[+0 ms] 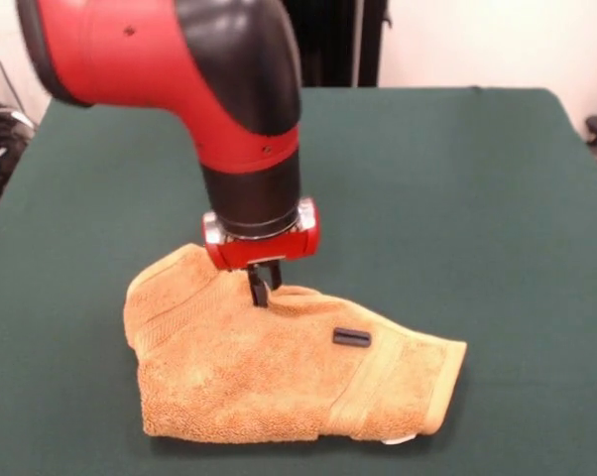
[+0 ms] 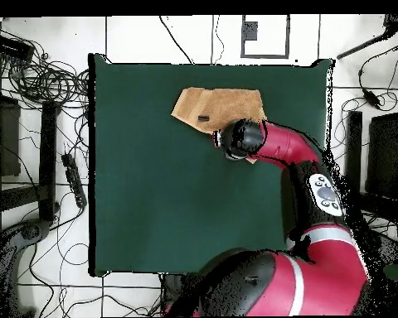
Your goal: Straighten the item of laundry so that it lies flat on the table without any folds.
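Towel (image 1: 279, 372) lies folded on the table (image 1: 457, 198), long axis crosswise in front view. I see my gripper (image 1: 262, 286) clenched on its far edge, most cloth spreading toward the camera, awaiting unfolding.

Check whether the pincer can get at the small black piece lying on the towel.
Probably yes: the pincer is down at the towel's upper fold, and the black piece lies uncovered just beside it.
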